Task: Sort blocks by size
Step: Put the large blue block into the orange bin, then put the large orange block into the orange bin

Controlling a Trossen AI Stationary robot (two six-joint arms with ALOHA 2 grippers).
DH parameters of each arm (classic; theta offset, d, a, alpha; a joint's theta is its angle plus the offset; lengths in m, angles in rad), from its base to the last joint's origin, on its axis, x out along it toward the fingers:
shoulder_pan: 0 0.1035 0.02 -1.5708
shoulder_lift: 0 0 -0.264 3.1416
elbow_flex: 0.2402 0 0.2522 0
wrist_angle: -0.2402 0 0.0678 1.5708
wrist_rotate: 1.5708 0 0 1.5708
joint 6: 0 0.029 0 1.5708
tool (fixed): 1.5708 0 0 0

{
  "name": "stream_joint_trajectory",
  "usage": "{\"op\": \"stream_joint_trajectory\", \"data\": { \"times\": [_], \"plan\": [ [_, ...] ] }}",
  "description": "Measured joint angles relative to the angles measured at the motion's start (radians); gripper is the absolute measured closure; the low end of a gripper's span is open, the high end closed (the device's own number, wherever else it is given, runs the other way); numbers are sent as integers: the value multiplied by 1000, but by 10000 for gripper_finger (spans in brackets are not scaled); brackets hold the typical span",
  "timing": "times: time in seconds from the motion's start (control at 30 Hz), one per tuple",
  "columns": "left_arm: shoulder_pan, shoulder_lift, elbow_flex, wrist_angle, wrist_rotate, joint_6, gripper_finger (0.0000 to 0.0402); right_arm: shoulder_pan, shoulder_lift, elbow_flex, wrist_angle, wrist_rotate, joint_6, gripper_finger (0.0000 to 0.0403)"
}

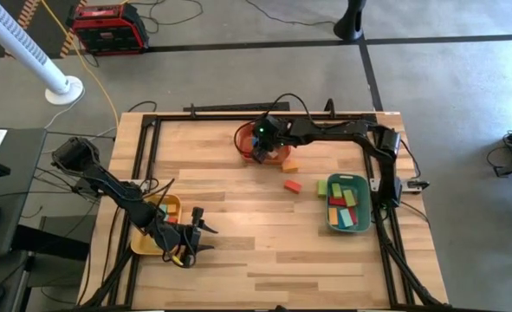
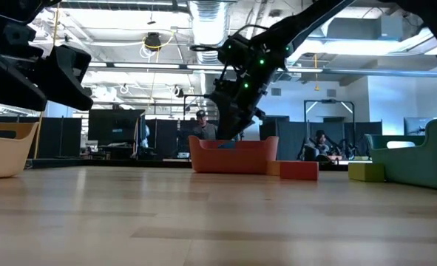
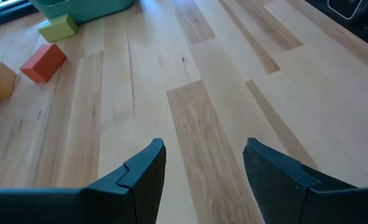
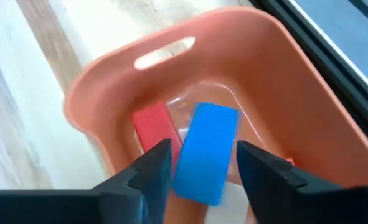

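Note:
My right gripper (image 1: 262, 147) hangs over the orange tray (image 1: 241, 137) at the table's far middle, part open above a loose blue block (image 4: 205, 149). A red block (image 4: 152, 127) lies on the tray's floor. Three loose blocks lie on the table: an orange one (image 1: 289, 165), a red one (image 1: 292, 185) and a yellow-green one (image 1: 321, 187). The green tray (image 1: 329, 217) on the right holds several blocks. My left gripper (image 3: 203, 168) is open and empty over bare wood, beside the yellow tray (image 1: 143, 243). My right gripper's two fingers stand apart, wider than the blue block, which is loose between and below them. The fingers point down into the orange tray. The block is tilted.
The orange tray's wall (image 2: 233, 157) rises around my right gripper's fingers. The yellow tray (image 2: 4, 148) near my left gripper holds a few blocks. There is bare wood across the table's middle and near side. People sit in the room beyond the table.

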Motion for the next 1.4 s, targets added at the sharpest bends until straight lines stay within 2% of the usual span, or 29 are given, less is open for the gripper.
{"op": "stream_joint_trajectory", "data": {
  "times": [0.2, 0.67, 0.97, 1.4],
  "plan": [
    [0, 0, 0, 0, 0, 0, 195, 25, -64, 0, -45, 0, -26, 158],
    [0, 0, 0, 1, 0, 0, 195, 175, -247, 0, -383, 19, 9, 154],
    [0, 0, 0, 2, 0, 0, 195, 262, -255, 0, -616, 20, 105, 154],
    [0, 0, 0, 2, 0, 0, 195, 334, -239, 0, -766, 24, 167, 154]
  ]
}}
